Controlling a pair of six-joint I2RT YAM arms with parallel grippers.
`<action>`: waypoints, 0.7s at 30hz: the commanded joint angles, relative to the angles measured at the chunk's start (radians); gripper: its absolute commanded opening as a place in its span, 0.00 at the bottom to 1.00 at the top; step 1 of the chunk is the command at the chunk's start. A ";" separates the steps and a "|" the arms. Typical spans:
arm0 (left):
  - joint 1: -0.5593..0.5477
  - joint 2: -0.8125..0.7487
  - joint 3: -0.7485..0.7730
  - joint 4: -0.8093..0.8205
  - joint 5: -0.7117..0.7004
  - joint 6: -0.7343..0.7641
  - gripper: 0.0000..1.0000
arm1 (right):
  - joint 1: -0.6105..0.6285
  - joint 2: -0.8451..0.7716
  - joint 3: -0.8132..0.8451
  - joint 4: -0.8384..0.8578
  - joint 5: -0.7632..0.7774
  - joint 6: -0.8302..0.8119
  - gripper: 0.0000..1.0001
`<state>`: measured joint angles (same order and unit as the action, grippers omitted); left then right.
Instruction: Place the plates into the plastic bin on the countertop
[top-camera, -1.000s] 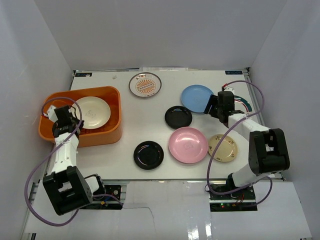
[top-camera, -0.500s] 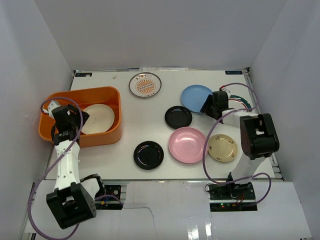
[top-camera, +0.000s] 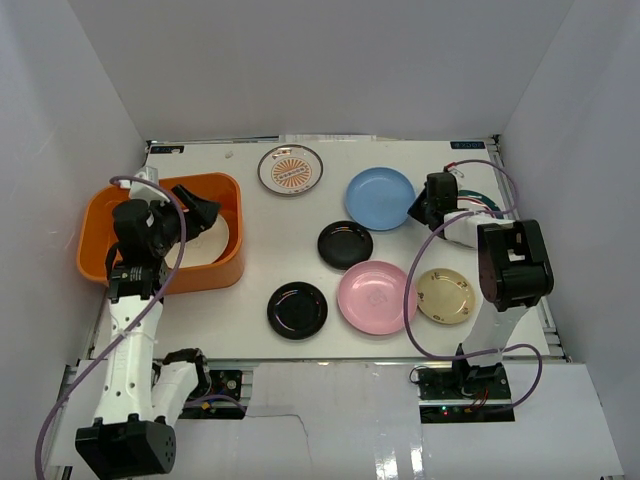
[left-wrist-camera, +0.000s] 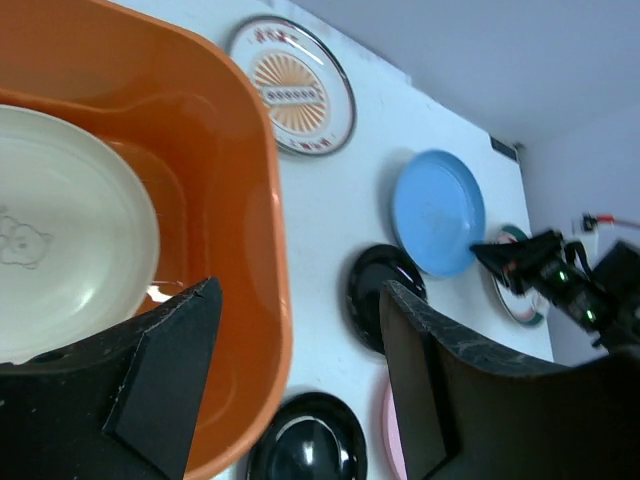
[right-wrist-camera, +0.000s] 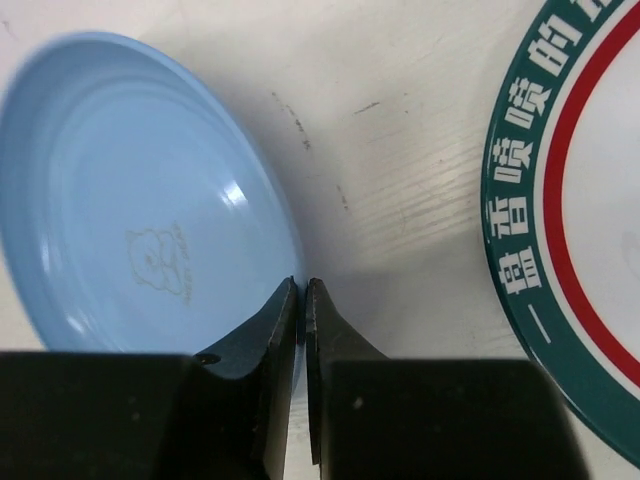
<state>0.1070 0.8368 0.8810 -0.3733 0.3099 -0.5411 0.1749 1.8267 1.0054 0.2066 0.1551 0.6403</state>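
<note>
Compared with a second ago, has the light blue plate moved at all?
Yes. In the top view the light blue plate has slid slightly left, toward the sunburst plate, which has stayed where it was.

Bright, even overhead light; white desk and walls near washed out. Short soft shadows, glare rings at black plates. Left hand dark, soft-focus up close. Right hand black silhouette; blue plate sharp, faint sheen.
</note>
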 joint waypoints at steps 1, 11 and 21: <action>-0.036 0.033 0.075 -0.033 0.162 0.030 0.75 | 0.002 -0.092 0.022 0.074 0.020 0.024 0.09; -0.364 0.165 0.141 0.007 0.137 0.018 0.78 | 0.034 -0.424 -0.126 0.168 -0.222 -0.044 0.08; -0.601 0.298 0.110 0.134 -0.046 -0.019 0.79 | 0.210 -0.613 -0.163 0.036 -0.468 -0.126 0.08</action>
<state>-0.4873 1.1641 0.9939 -0.3214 0.3347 -0.5434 0.3767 1.2716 0.8444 0.2375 -0.2146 0.5396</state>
